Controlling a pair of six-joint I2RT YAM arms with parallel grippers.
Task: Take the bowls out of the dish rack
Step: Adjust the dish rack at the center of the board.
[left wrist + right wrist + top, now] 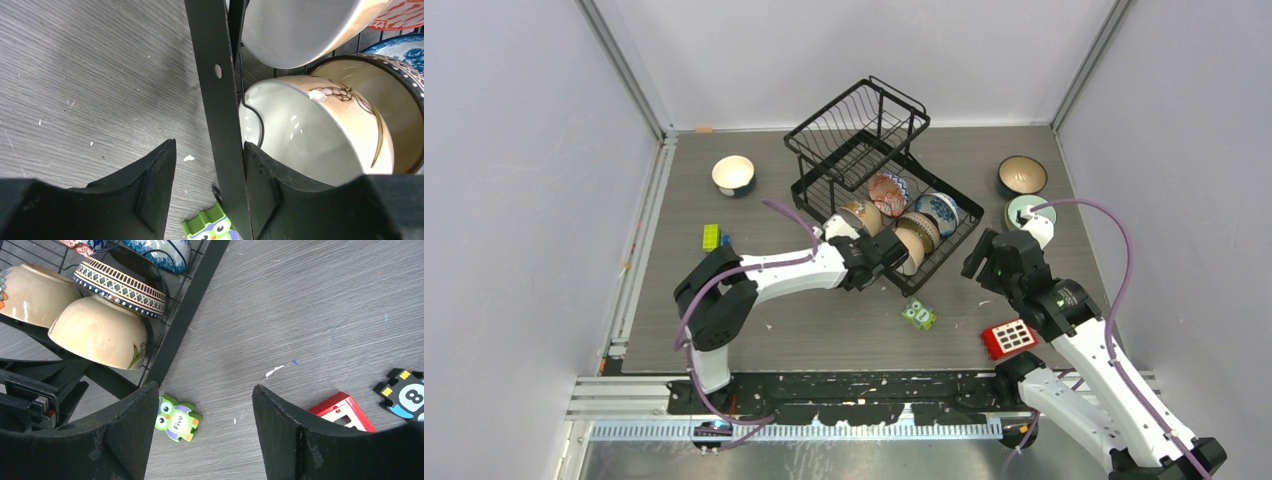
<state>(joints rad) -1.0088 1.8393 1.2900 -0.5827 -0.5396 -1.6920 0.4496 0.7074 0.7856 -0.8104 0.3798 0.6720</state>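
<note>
The black wire two-tier dish rack [864,150] is stood mid-way on the grey wooden tabletop [824,330], with five ceramic bowls [939,212] kept in its lower tray. The left claw [210,150] is seen partly open, astride the rack's near frame bar beside a cream floral bowl [310,145]. The right claw [205,387] is held wide above the tabletop, nothing gripped, near a green owl block [176,420].

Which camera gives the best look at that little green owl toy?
The right wrist view: the owl toy shows whole and close, "Five" readable on it. The top view shows it small, near the dish rack. The left wrist view catches only its head at the bottom edge.
</note>
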